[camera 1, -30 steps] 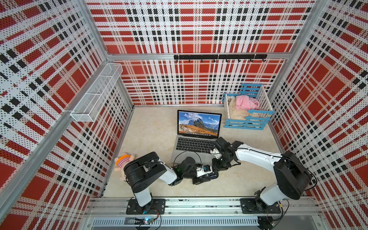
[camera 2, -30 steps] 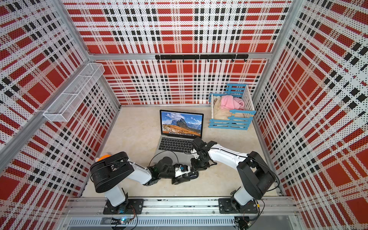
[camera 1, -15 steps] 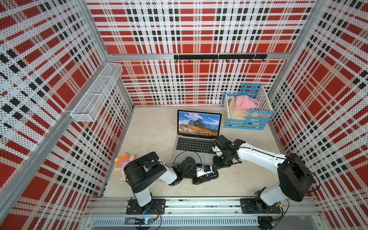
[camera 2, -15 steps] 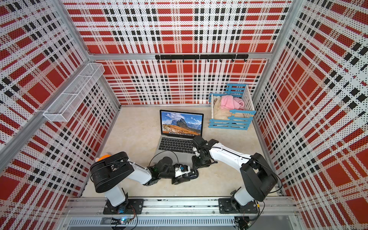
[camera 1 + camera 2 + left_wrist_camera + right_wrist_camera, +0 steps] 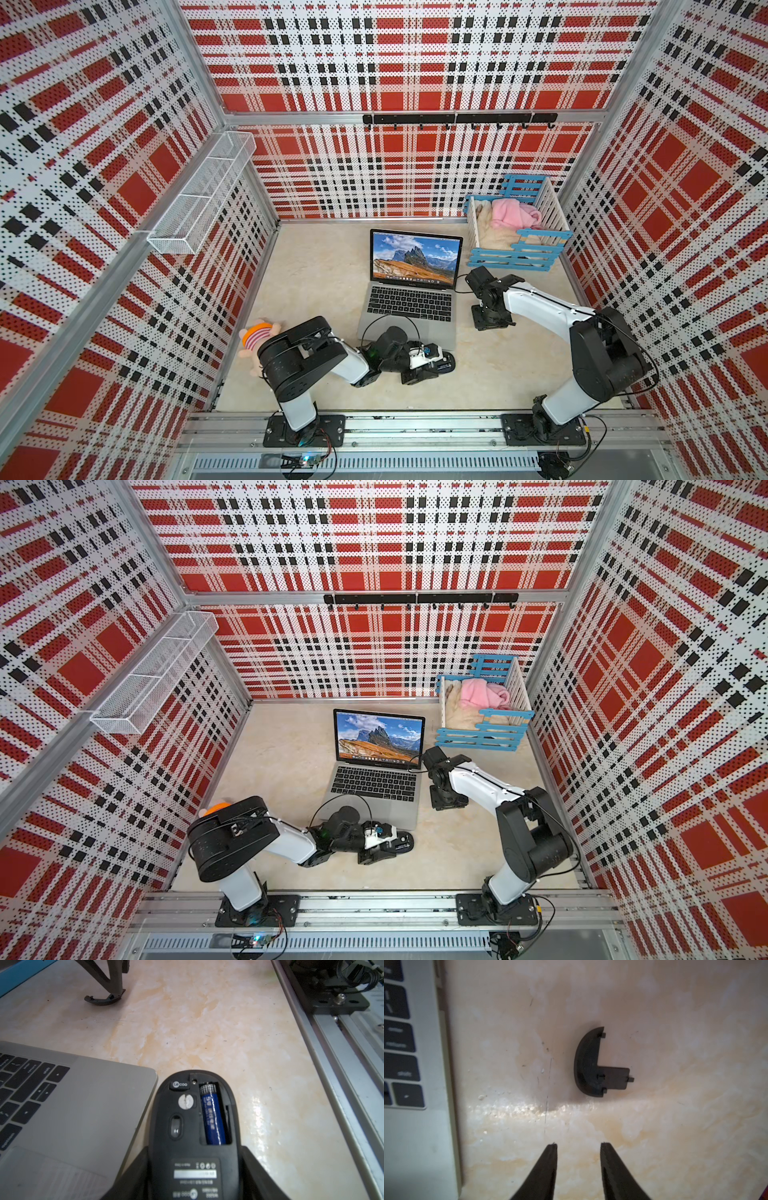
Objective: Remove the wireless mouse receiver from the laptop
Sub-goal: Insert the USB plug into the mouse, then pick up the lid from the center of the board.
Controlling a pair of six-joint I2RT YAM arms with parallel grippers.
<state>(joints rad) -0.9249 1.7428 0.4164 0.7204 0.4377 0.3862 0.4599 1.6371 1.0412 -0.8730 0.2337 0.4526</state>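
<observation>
The open laptop (image 5: 409, 303) stands mid-table, mountain picture on its screen. At its front right corner my left gripper (image 5: 194, 1157) is shut on the black mouse (image 5: 193, 1118), held underside up (image 5: 445, 360) with a blue battery (image 5: 212, 1118) showing in the open bay. The wireless mouse receiver (image 5: 180, 1085), a small dark stub with a logo, sits in a slot beside that bay. My right gripper (image 5: 579, 1145) hangs open and empty over the table (image 5: 492, 322) next to the laptop's right edge (image 5: 425, 1147). The curved black cover piece (image 5: 593, 1064) lies just beyond its fingertips.
A blue and white slatted crate (image 5: 515, 253) holding pink and beige cloths stands at the back right. A plush doll (image 5: 257, 336) lies by the left wall behind my left arm. A wire basket (image 5: 199, 195) hangs on the left wall; the metal rail (image 5: 415, 432) runs along the front.
My right gripper has moved away from the mouse, rightward and back along the laptop's right edge, and its jaws now stand apart. The left gripper and the mouse have stayed put.
</observation>
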